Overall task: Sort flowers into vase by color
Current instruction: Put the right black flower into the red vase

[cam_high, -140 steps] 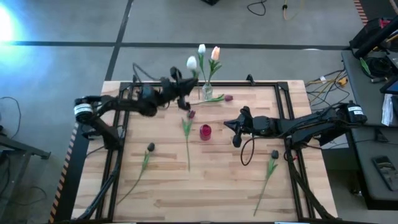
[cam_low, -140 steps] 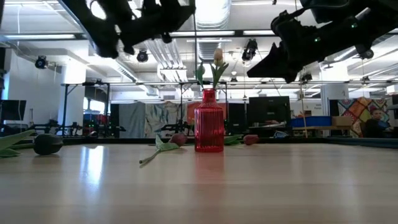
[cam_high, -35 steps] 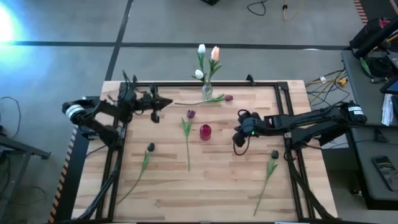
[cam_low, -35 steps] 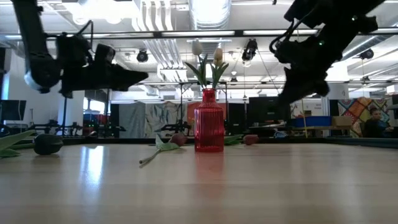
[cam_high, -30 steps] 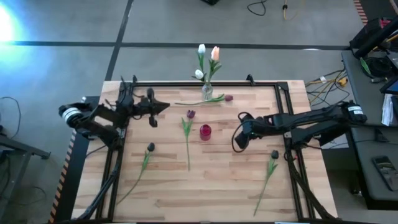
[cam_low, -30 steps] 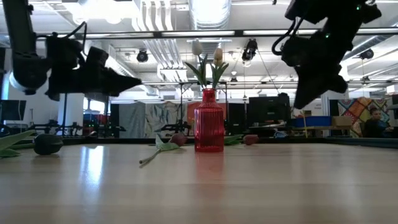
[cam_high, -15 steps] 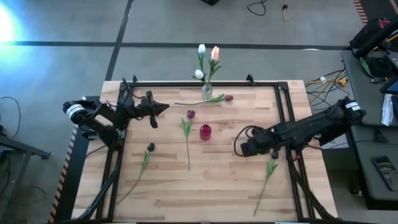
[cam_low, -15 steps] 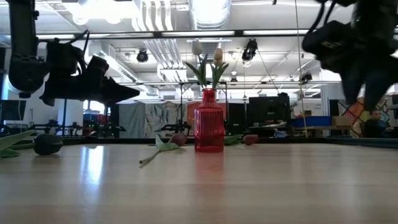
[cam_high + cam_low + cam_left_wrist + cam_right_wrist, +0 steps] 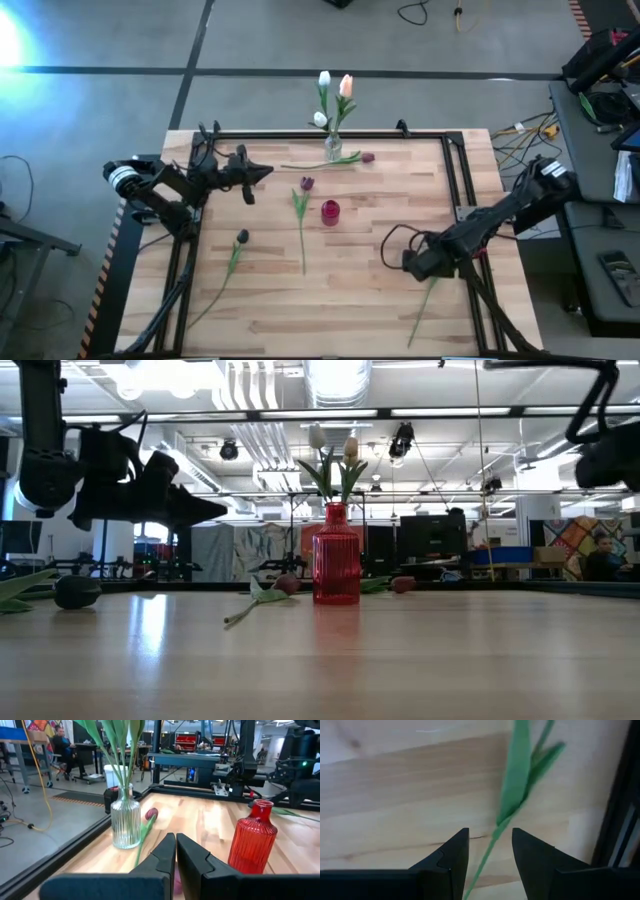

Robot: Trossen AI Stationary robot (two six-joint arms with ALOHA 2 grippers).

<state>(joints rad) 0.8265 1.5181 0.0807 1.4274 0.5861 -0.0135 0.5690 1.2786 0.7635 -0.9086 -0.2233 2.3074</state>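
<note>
Wooden table (image 9: 350,300), unlabelled red vase (image 9: 330,211)

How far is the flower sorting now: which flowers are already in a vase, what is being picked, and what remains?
Done: three light tulips stand in the clear vase. In hand: the right end effector, open, straddles the stem of a flower at the table's right side, not gripped yet. The left end effector waits shut. Left: the red vase looks empty, and four flowers lie on the table.

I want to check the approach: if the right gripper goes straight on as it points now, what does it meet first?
The right gripper is open and points down at the table; the flower stem lying between its fingers comes first, then probably the wooden table.
</note>
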